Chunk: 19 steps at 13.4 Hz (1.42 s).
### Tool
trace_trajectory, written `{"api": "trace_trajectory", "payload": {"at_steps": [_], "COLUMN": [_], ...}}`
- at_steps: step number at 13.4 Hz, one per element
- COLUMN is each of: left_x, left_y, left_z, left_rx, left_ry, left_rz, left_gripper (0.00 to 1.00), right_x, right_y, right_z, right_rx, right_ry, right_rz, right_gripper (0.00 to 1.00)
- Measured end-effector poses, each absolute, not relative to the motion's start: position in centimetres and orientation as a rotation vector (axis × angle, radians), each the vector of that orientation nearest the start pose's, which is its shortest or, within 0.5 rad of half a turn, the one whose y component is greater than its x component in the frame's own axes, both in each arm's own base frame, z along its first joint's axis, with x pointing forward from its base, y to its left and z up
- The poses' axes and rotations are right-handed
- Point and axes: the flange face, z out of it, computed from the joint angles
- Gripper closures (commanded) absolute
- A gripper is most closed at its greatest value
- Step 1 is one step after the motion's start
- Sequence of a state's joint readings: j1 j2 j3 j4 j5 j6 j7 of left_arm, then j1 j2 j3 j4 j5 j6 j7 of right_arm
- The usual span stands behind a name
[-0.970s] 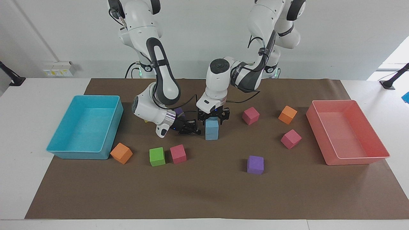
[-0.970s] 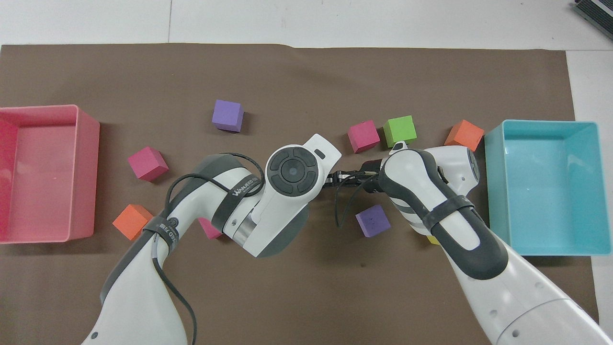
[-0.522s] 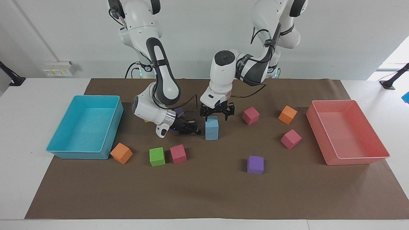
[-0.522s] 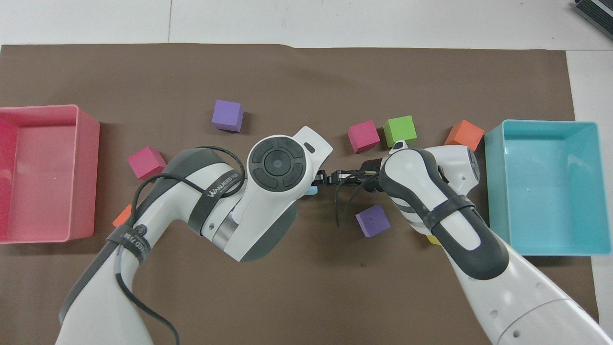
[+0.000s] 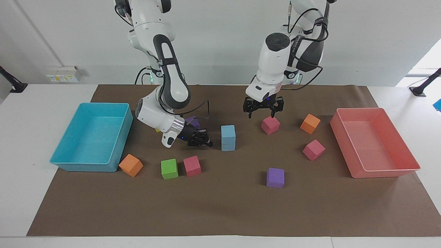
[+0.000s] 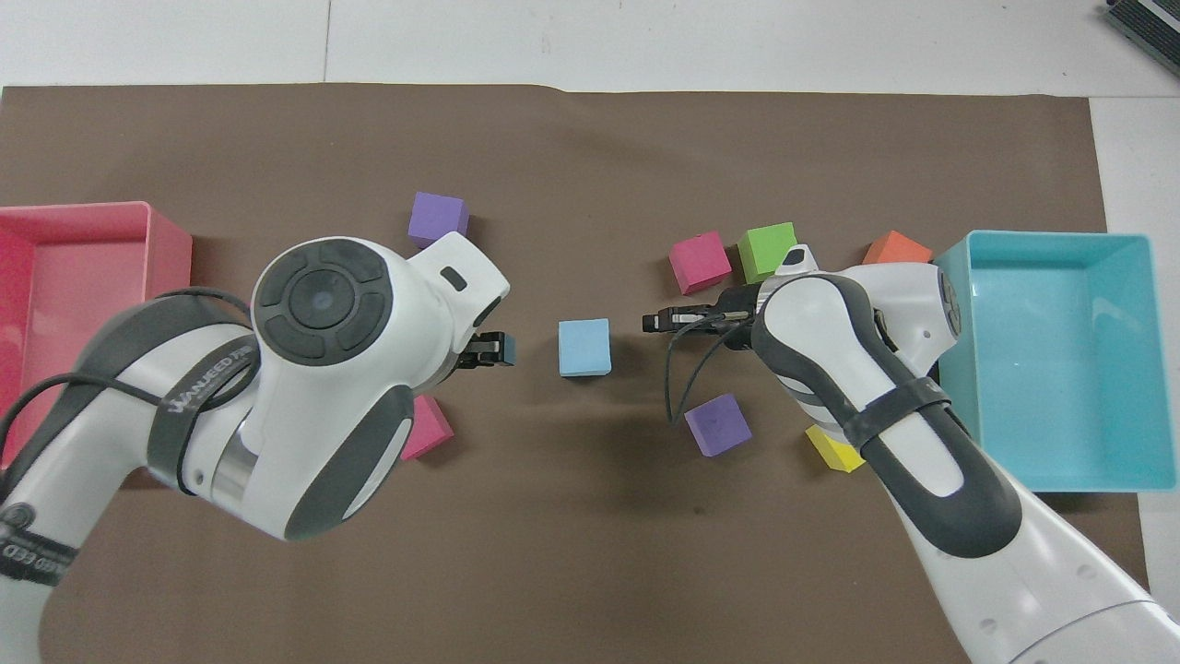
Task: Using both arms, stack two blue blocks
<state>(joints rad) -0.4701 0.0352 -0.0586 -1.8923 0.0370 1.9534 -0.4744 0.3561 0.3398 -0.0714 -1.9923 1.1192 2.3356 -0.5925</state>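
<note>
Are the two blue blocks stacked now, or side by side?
Stacked. In the facing view the two blue blocks form one upright column, a seam across its middle; the overhead view shows a single blue square. No gripper touches it.

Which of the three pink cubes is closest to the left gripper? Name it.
The pink cube beside the orange cube, nearest the robots of the three; the open left gripper hangs close by it. The other two lie farther out.
</note>
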Motion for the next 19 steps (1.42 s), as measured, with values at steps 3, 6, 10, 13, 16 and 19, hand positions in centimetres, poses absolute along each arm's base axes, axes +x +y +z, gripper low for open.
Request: {"api": "trace_trajectory", "payload": {"at_steps": [3, 6, 10, 13, 16, 19], "left_x": [49.5, 51.0, 52.8, 53.4, 53.8, 54.7], "left_y": [-24.3, -19.3, -13.2, -10.3, -8.0, -6.7], "left_z": [48.7, 51.1, 57.4, 61.6, 63.4, 64.0], "left_rx": [-3.115, -3.117, -3.111, -3.154, -3.156, -3.159], "left_ry": [0.118, 0.163, 0.213, 0.172, 0.202, 0.198], "left_rz": [-0.053, -0.104, -0.133, -0.141, -0.092, 0.009], "left_gripper": [0.00, 0.00, 0.00, 0.00, 0.00, 0.00], "right_x": [59.2, 59.7, 59.6, 59.9, 60.5, 61.0], "right_y": [16.8, 14.3, 13.2, 12.4, 11.8, 10.3], "right_z": [32.6, 35.2, 37.7, 40.5, 43.5, 45.8], "right_rx": [-2.456, -2.565, -2.757, -2.897, -3.025, -3.070], "right_ry": [-0.160, -0.252, -0.361, -0.432, -0.462, -0.444], "right_rz": [-0.229, -0.265, -0.244, -0.162, -0.095, -0.084], "right_gripper": [0.00, 0.00, 0.00, 0.00, 0.00, 0.00]}}
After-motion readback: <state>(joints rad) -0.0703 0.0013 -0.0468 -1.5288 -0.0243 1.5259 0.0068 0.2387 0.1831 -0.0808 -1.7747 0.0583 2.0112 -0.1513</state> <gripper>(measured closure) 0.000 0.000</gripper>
